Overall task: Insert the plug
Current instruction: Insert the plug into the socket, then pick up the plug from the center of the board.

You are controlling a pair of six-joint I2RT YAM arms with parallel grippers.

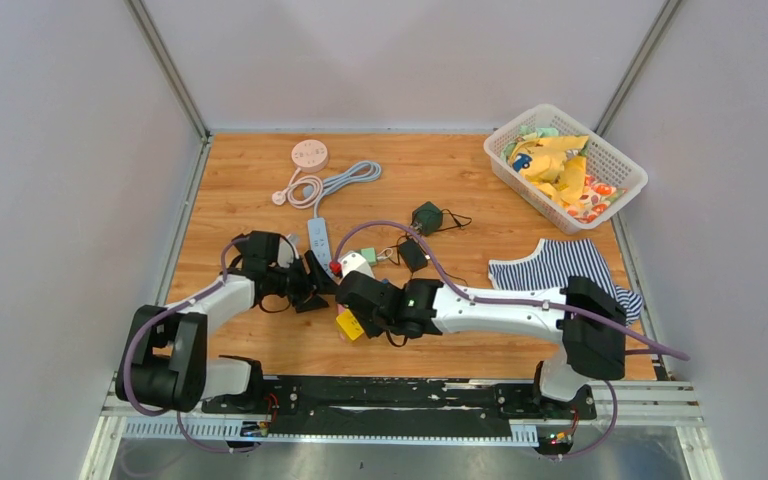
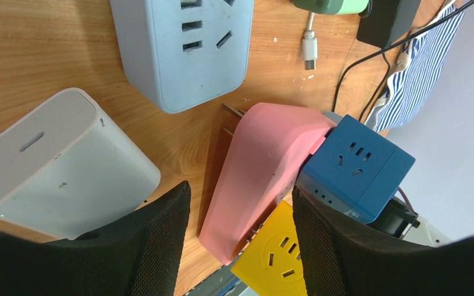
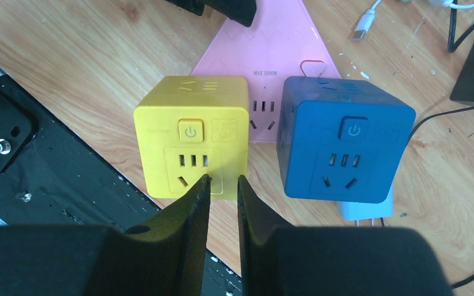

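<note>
A pink wedge-shaped adapter (image 2: 265, 160) lies on the wooden table, its metal prongs (image 2: 231, 114) pointing at the end of a blue-grey power strip (image 2: 185, 49), a short gap apart. My left gripper (image 2: 239, 191) is open and straddles the adapter's wide end, with a gap on each side. A yellow socket cube (image 3: 191, 123) and a blue socket cube (image 3: 345, 142) sit against the pink adapter (image 3: 265, 55). My right gripper (image 3: 222, 179) is shut to a narrow slit, empty, just above the yellow cube's near edge. In the top view both grippers (image 1: 305, 280) (image 1: 345, 290) meet near the strip (image 1: 318, 238).
A white adapter block (image 2: 55, 166) lies left of my left gripper. Black chargers (image 1: 427, 216) and cables lie behind. A round pink socket (image 1: 309, 154) is at the back, a white basket (image 1: 620, 160) back right, a striped cloth (image 1: 560, 265) to the right. The black base rail (image 1: 390, 395) runs close in front.
</note>
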